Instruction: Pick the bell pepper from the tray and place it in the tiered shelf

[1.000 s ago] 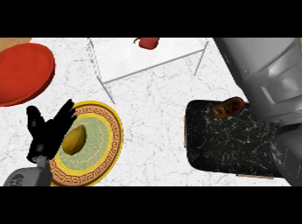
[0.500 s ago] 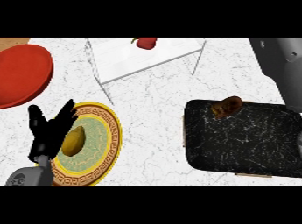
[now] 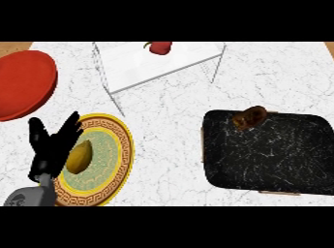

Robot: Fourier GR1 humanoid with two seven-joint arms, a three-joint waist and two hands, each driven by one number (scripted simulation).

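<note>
The red bell pepper (image 3: pixel 159 47) sits on the top of the white tiered shelf (image 3: pixel 162 65) at the far middle of the counter. The black marbled tray (image 3: pixel 269 155) lies at the right, with a brown lumpy item (image 3: pixel 250 117) at its far edge. My left hand (image 3: pixel 52 147) rests open, fingers up, at the lower left, over the edge of a patterned plate. My right hand and forearm are out of view.
A gold-rimmed patterned plate (image 3: pixel 109 160) at the lower left carries a yellow-green fruit (image 3: pixel 79 156). A large red plate (image 3: pixel 16 85) lies at the far left. The wooden counter edge shows at the top corners.
My right forearm, which covered the tray's right side, has drawn back out of view to the right. The left hand has stayed put.
</note>
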